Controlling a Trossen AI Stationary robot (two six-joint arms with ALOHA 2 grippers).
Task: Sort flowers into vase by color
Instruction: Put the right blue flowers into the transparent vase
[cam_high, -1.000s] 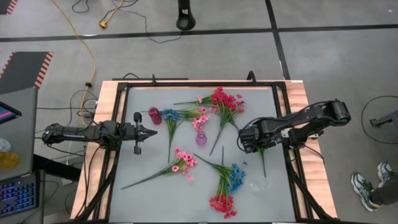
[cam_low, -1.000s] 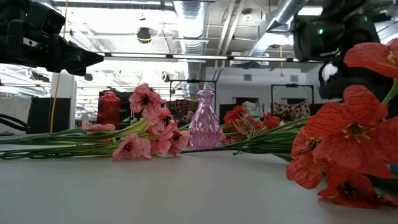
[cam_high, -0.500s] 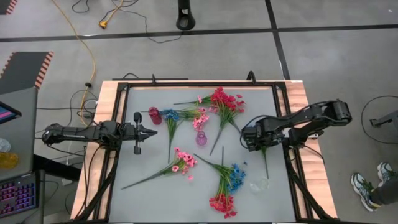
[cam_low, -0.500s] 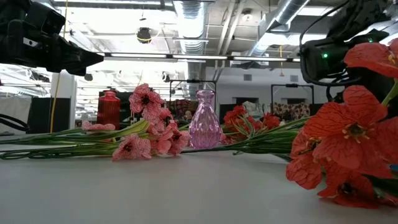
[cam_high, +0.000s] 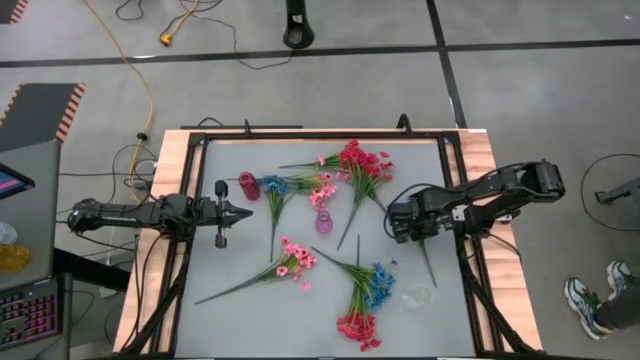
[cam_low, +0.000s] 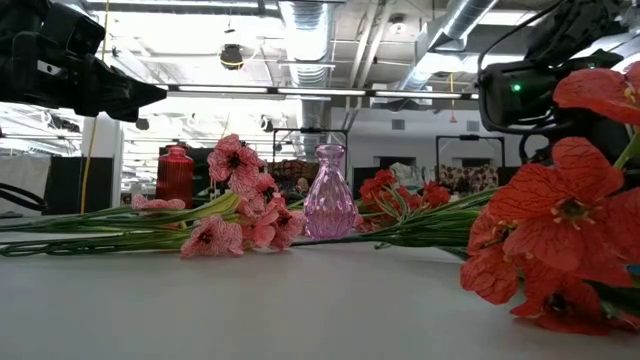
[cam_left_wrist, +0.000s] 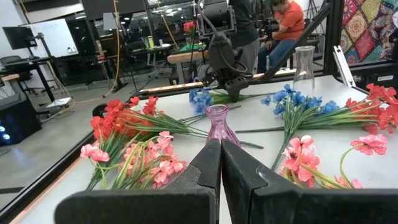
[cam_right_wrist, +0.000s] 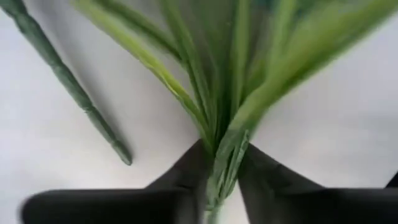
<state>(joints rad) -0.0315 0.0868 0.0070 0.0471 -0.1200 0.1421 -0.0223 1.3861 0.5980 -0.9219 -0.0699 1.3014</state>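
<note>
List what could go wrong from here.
1. The right gripper pinches one stem right at its fingertips; the stem may slip out on lifting.
2. Stems and leaves overlap beside it, so a neighbouring sprig could drag along.
3. The clear vase stands close by and could be knocked.

No text, label, brand, number or sign could be read on anything in the views.

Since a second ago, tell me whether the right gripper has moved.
Yes, slightly. The right gripper has moved down, and its fingers have closed on a green stem.
</note>
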